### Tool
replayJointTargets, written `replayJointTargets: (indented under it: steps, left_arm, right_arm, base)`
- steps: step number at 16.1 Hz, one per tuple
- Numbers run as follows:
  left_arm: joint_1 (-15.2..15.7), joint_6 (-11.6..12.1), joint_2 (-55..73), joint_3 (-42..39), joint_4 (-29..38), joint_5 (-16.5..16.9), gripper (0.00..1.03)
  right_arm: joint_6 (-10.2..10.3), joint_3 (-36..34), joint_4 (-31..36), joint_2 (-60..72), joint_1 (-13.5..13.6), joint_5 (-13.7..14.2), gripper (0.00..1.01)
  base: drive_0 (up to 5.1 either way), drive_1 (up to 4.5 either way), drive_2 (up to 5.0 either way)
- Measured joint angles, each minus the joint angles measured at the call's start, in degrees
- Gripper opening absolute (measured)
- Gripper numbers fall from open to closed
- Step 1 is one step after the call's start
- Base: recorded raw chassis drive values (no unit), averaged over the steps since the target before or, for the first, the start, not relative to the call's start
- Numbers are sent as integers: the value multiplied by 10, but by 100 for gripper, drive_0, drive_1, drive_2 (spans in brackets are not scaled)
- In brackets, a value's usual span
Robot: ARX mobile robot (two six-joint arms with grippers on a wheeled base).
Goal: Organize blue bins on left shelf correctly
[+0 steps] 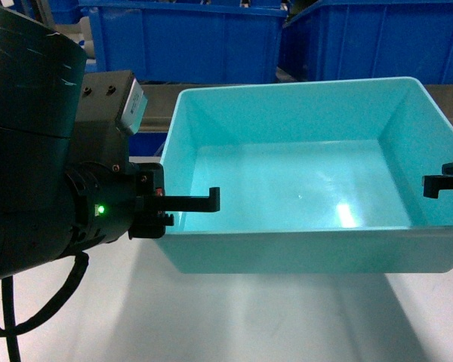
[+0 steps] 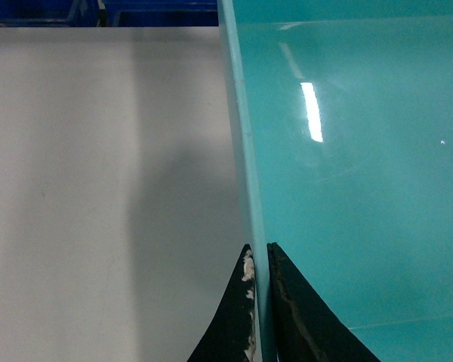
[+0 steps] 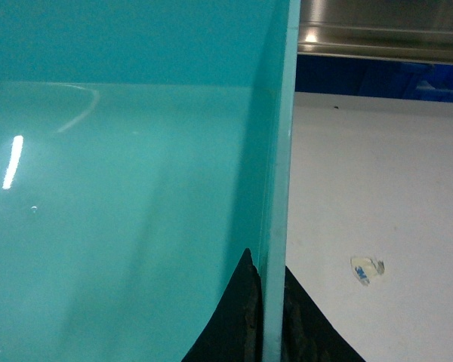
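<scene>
- Turquoise bin (image 1: 302, 188) was held above your white worktop (image 1: 211, 317), before the darker blue bins (image 1: 181, 38).
- Your left hand (image 2: 260, 302) was pinched shut on its left wall.
- Your right hand (image 3: 268, 317) was clamped likewise on its right wall.

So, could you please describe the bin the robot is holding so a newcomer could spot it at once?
Above the white table, nearest the robot, hangs a turquoise bin, gripped on opposite side walls. Unlike the royal-blue bins behind, it is pale, shallow, smooth-walled and empty.
</scene>
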Motion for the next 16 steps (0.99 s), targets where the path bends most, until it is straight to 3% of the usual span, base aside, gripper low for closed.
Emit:
replayJointTargets:
  steps: [4,16]
  left_arm:
    - [-2,0,0,0,-1,0,2]
    - [0,0,0,0,-1,0,2]
  right_arm:
    - [0,0,-1,0,0,2,2]
    - [0,-1,0,0,0,0,2]
  base:
    - [-460,93,378]
    - [-492,247,247]
